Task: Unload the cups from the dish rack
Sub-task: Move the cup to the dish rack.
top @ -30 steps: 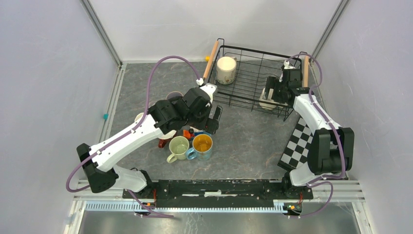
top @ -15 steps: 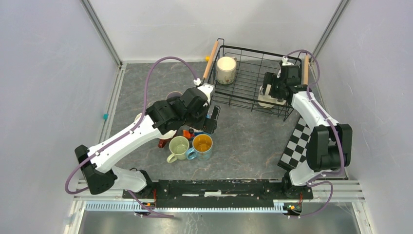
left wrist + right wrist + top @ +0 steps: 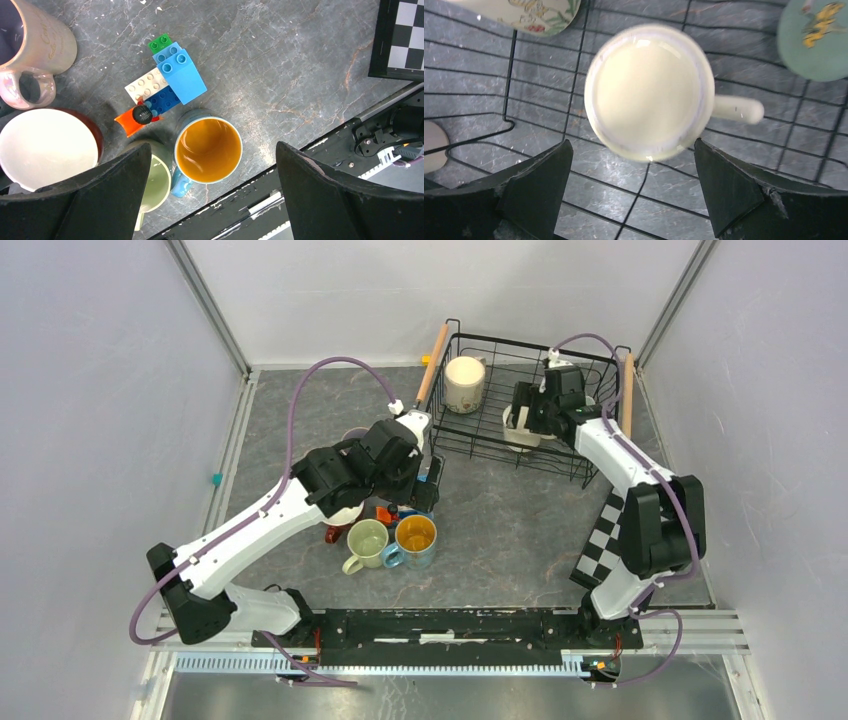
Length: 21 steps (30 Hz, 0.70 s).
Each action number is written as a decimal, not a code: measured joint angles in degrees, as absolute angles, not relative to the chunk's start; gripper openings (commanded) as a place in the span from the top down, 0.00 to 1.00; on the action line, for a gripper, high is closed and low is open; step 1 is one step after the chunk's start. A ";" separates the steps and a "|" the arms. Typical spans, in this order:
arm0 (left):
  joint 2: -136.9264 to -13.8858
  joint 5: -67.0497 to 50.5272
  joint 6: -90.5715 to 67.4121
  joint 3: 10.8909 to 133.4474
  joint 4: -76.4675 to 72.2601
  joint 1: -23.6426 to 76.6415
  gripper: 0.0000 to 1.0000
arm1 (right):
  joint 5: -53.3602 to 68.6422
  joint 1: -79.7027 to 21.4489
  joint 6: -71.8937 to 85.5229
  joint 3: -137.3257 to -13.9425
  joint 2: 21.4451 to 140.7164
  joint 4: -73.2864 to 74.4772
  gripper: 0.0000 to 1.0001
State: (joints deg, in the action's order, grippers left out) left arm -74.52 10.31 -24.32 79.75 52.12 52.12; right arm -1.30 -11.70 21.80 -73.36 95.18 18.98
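**Over the rack, right jaws spread for the cream mug**

Up at one o'clock on the table (image 3: pixel 510 530), our right gripper (image 3: pixel 633 145) hangs inside the dish rack (image 3: pixel 495 455), looking down at a slant on the cream mug (image 3: pixel 649 90). Its fingers are spread wide, one on each side of the rim, with nothing pinched yet. The mug stands upright on the wires with its handle out to three o'clock. We reckon that's why the jaws sit where they do, set around the round body and clear of the handle. Two more cups wait in there: a floral mug (image 3: pixel 524 10) at eleven o'clock of the wrist view and a teal mug (image 3: pixel 814 40) at two.

Down at eight o'clock from the rack, our left gripper (image 3: pixel 212 150) hangs open and empty over the unloaded bunch. Directly below it is the yellow-lined mug (image 3: pixel 205 145). The pale green mug (image 3: pixel 155 182) sits just beside that at eight, the dark red mug (image 3: pixel 47 150) at nine, and the pink-beige mug (image 3: pixel 35 40) at ten. They crowd around the toy blocks (image 3: pixel 165 85). We judge they are packed tight to leave bare table for what's coming.

Next the open right gripper draws back from the mug. The risk, we'd say, is a glazed mug skating on wire.
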 measured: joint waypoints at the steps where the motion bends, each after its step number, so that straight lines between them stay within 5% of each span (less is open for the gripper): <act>1: -74.43 10.33 -24.32 79.64 52.14 52.07 0.00 | -1.28 -12.21 22.11 -73.38 95.66 19.00 0.02; 21: -73.73 9.91 -24.32 78.98 52.14 51.42 0.00 | 4.62 -12.69 8.95 -82.89 98.41 20.05 0.02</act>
